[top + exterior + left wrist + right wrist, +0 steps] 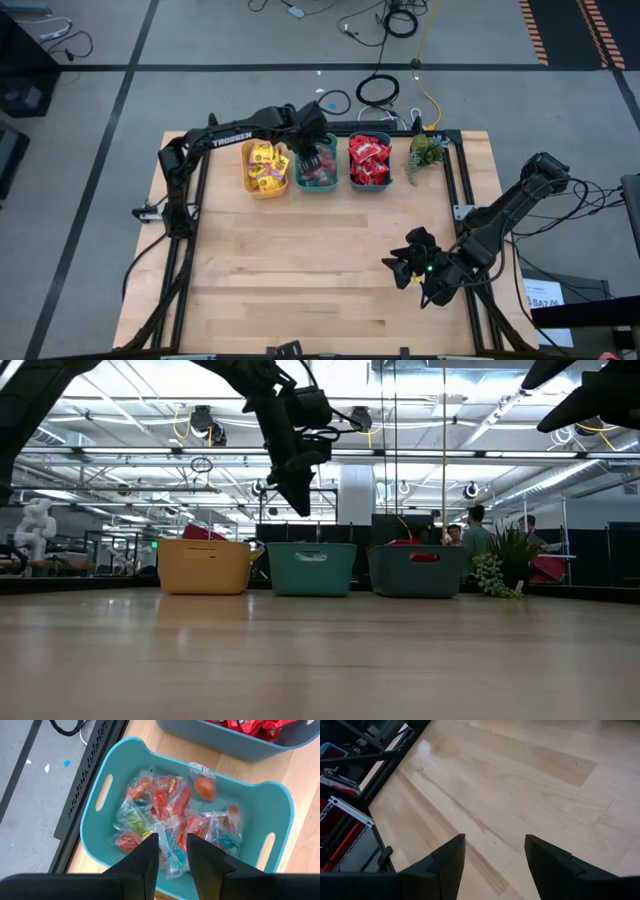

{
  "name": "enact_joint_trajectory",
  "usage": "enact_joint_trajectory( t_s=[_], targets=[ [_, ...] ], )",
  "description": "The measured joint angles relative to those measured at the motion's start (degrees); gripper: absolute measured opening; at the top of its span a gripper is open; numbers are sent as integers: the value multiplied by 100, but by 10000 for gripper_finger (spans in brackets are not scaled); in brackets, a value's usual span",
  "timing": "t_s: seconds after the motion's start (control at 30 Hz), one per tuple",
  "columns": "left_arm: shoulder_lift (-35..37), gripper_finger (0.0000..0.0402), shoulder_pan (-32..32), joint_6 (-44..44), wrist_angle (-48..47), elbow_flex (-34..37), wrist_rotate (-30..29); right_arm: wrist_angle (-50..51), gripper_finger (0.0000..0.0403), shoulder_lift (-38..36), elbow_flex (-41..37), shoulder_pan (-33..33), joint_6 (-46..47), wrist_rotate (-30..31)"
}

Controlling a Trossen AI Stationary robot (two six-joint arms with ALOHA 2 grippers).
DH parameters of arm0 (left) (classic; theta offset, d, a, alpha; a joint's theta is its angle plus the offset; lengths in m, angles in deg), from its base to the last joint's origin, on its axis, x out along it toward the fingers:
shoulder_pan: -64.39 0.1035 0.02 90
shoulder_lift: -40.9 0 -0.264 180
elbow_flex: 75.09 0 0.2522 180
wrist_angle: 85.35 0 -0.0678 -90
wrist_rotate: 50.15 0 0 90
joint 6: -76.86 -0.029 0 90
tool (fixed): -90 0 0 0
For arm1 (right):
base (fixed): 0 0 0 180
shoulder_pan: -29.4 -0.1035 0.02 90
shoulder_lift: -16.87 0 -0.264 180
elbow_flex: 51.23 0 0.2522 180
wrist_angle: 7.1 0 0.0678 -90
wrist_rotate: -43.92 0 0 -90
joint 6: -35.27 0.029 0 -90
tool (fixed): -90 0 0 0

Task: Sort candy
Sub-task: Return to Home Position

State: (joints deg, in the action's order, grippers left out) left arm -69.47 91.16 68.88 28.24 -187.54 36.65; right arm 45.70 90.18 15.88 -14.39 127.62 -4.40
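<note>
My left end effector (172,836) hovers slightly parted, empty, over the teal bin (257,805). My right end effector (495,837) is half open, empty.

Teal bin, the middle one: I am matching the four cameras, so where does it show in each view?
High view: teal bin at upper centre, middle of three, under the left gripper.
Low view: teal bin, centre of the row.
Left wrist view: teal bin fills the picture.
Right wrist view: not in it.
Shared landmark: the bin of red packets beside it.
</note>
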Motion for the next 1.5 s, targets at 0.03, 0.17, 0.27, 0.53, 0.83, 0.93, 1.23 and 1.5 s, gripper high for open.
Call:
enact_joint_trajectory(
  t_s=[0.03, 0.17, 0.27, 0.53, 0.83, 0.93, 1.23, 1.5],
  targets=[
    [0, 111, 0, 0, -1, 0, -2, 0, 196, 0, 0, 0, 1, -2],
    [0, 111, -21, -10, 38, 0, -28, -1, 196, 0, 0, 0, -1, -3],
    [1, 111, -42, 410, -41, -99, 28, -1, 196, 0, 1, 0, -109, -1],
    [94, 112, -729, 181, 366, -118, 1746, -3, 196, 0, 0, 0, -737, -1],
    [394, 112, -2116, 776, 2241, 1130, 1609, -19, 196, 0, 1, -2, -769, 3],
    [898, 112, -2535, 1101, 3100, 2101, 1071, -19, 196, 0, 2, 0, -770, 3],
    [3005, 112, -2868, 1924, 6757, 5980, 704, -76, 196, -2, 2, -2, -777, 4],
    [4846, 112, -2868, 1842, 8364, 8385, 699, -73, 196, 0, 2, -2, -1005, 4]
  ],
)
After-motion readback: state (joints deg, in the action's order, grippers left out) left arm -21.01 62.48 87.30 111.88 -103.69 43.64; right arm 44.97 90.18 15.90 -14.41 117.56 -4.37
